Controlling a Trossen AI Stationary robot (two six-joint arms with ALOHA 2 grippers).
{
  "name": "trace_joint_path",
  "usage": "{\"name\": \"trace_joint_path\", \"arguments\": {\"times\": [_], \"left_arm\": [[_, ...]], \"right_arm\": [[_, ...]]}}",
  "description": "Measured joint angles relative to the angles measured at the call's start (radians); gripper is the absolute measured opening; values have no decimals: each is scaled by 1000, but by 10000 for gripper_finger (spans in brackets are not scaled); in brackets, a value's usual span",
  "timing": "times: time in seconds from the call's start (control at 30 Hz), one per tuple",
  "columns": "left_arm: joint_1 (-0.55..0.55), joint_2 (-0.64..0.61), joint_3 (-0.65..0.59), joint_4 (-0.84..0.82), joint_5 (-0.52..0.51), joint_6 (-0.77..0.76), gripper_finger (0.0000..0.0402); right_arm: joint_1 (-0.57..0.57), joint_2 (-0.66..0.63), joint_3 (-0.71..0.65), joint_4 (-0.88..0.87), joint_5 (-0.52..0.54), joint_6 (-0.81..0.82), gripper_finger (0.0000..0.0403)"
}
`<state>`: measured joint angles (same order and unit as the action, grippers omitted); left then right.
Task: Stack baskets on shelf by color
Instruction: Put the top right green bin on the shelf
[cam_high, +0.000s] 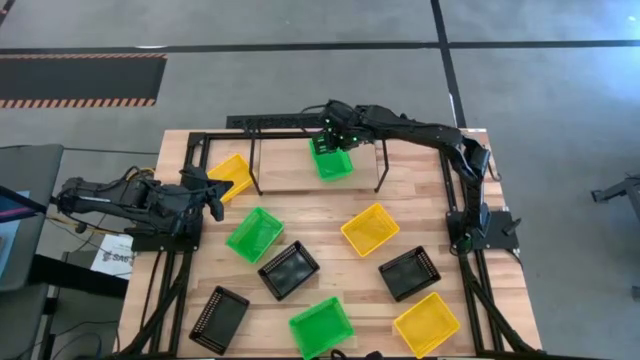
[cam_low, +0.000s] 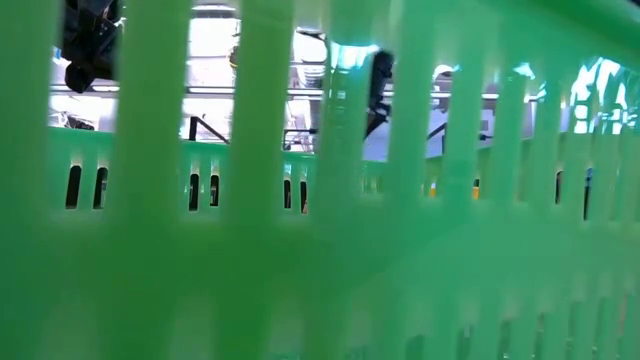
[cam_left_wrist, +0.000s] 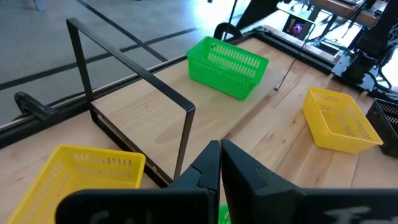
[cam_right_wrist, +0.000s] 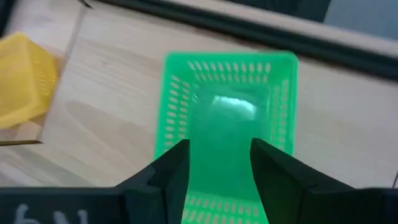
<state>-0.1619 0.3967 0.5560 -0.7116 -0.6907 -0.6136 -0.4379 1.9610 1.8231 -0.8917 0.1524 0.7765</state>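
Right gripper (cam_right_wrist: 217, 165) hovers over a green basket (cam_high: 331, 160) on the shelf (cam_high: 300, 178), fingers spread, both over its inside (contact unclear); that basket sits toward the shelf's right-far part; left gripper (cam_left_wrist: 220, 163) pressed together, empty, near the shelf's left end beside a yellow basket (cam_high: 230, 175); remaining baskets scattered across the table (cam_high: 330, 215).

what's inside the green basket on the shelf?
Nothing visible: the green basket on the shelf looks empty down to its floor. The open right gripper above it hides part of the floor.
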Motion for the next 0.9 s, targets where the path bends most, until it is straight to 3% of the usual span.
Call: {"name": "trace_joint_path", "arguments": {"times": [0.2, 0.43, 0.73, 0.9], "left_arm": [[0, 0, 0, -8, 0, 0, 0], [0, 0, 0, -8, 0, 0, 0], [0, 0, 0, -9, -1, -13, 0], [0, 0, 0, -12, -3, -19, 0]], "right_arm": [[13, -1, 72, 14, -17, -77, 150], [70, 5, 76, 101, -52, -177, 13], [76, 81, 78, 304, -203, -175, 3], [79, 158, 77, 274, -232, -167, 2]]}}
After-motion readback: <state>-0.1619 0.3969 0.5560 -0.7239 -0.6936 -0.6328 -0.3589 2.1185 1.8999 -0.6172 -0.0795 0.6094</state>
